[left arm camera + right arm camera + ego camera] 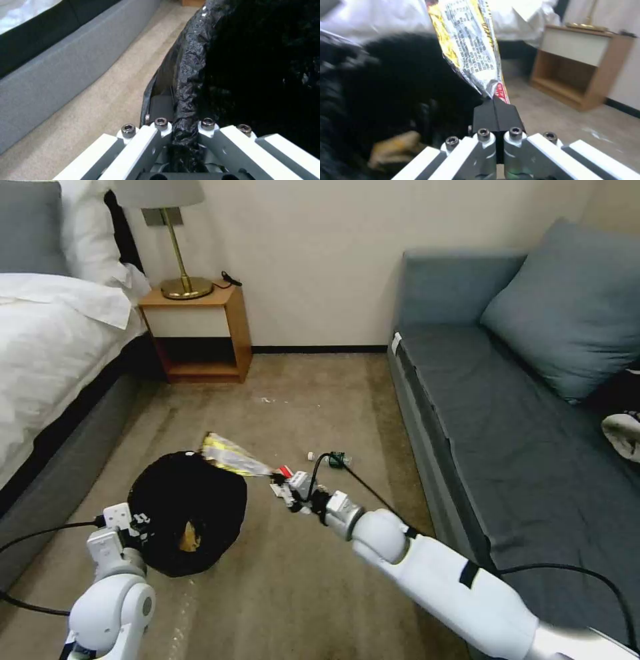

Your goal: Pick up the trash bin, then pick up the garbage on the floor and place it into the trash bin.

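With my left gripper (181, 140) clamped on the trash bin (187, 510) rim, I'd carry the snack wrapper (233, 457), pinched in my right gripper (283, 488), apparently just past the rim, well over the opening before releasing.

Beige carpet (320, 400) bears a plastic bottle (333, 459).

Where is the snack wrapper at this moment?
Head view: the snack wrapper is pinched in the right hand, held over the far rim of the trash bin, which the left hand grips.
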You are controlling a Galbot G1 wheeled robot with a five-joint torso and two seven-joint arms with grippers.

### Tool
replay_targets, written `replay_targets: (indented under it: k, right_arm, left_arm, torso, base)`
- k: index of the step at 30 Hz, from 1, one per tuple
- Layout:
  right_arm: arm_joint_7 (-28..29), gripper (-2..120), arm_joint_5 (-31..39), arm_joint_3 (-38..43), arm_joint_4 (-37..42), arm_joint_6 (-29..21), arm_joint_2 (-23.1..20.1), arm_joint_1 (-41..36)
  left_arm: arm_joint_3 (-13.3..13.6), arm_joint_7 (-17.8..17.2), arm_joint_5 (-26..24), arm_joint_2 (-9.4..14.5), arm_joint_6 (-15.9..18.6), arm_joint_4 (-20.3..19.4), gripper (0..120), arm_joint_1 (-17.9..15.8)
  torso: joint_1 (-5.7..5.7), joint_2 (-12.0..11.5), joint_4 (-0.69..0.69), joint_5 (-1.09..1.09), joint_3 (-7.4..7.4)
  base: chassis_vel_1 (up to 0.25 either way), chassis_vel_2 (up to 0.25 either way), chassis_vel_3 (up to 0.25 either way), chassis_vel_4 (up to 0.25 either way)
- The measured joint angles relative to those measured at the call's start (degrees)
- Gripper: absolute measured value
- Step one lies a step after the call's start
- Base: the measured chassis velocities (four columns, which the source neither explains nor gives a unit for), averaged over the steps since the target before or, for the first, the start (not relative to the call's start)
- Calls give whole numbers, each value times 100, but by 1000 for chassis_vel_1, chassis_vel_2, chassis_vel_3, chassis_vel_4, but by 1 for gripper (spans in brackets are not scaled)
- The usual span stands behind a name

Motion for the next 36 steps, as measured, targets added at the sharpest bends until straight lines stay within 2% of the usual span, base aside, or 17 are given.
replay_targets:
  k: [4,5,11,19,20,21,22,23,24,25,26,27,29,30,32,33,36]
  right_arm:
    - [20,0,62,-267,-133,220,167,84]
    - [86,0,67,-485,-299,342,358,177]
    - [218,0,118,-803,-636,440,705,401]
    - [362,0,326,-886,-660,369,765,408]
    - [380,7,369,-887,-671,343,765,383]
    - [380,7,369,-887,-671,343,765,383]
    - [382,16,394,-884,-676,327,765,364]
    - [382,16,394,-884,-676,327,765,364]
    - [388,22,424,-875,-677,300,772,351]
    - [392,23,431,-872,-677,292,776,348]
    - [409,31,447,-852,-677,262,796,337]
    - [409,31,447,-852,-677,262,796,337]
    - [413,42,448,-833,-676,242,805,324]
    - [413,42,448,-833,-676,242,805,324]
    - [398,52,441,-826,-659,229,793,313]
    - [398,52,441,-826,-659,229,793,313]
    - [372,67,414,-795,-622,226,749,275]
  left_arm:
    - [1,2,-2,-7,0,-35,3,12]
    - [1,3,-3,-13,5,-64,3,23]
    - [5,3,26,-70,13,-111,3,49]
    - [3,3,35,-82,14,-126,3,63]
    - [4,4,35,-91,14,-130,3,62]
    - [4,4,35,-91,14,-130,3,62]
    - [6,5,37,-106,14,-130,3,58]
    - [6,5,37,-106,14,-130,3,58]
    - [10,6,42,-120,15,-130,3,54]
    - [10,6,43,-123,15,-130,3,54]
    - [12,7,48,-134,16,-130,3,52]
    - [12,7,48,-134,16,-130,3,52]
    - [9,7,52,-142,16,-130,3,52]
    - [9,7,52,-142,16,-130,3,52]
    - [-3,7,53,-143,17,-137,3,56]
    - [-3,7,53,-143,17,-137,3,56]
    - [-22,7,54,-143,17,-146,3,75]
  torso:
    - [0,0,0,0,0]
    - [0,0,0,0,0]
    - [0,0,1,0,0]
    - [0,0,0,1,0]
    - [0,0,-1,1,0]
    - [0,0,-1,1,0]
    - [0,0,-1,1,0]
    - [0,0,-1,1,0]
    - [0,0,-1,1,0]
    - [0,0,-1,1,0]
    - [0,0,-1,1,0]
    - [0,0,-1,1,0]
    - [0,0,0,1,0]
    - [0,0,0,1,0]
    - [0,0,-1,1,0]
    - [0,0,-1,1,0]
    - [0,0,-1,1,0]
  base:
    - [0,0,0,0]
    - [0,0,0,0]
    - [0,0,0,0]
    - [0,0,0,0]
    - [0,0,0,0]
    - [0,0,0,0]
    - [0,0,0,0]
    - [0,0,0,0]
    - [0,0,0,0]
    - [0,0,0,0]
    - [0,0,0,0]
    - [0,0,0,0]
    - [0,0,0,0]
    - [0,0,0,0]
    - [0,0,0,0]
    - [0,0,0,0]
    - [0,0,0,0]
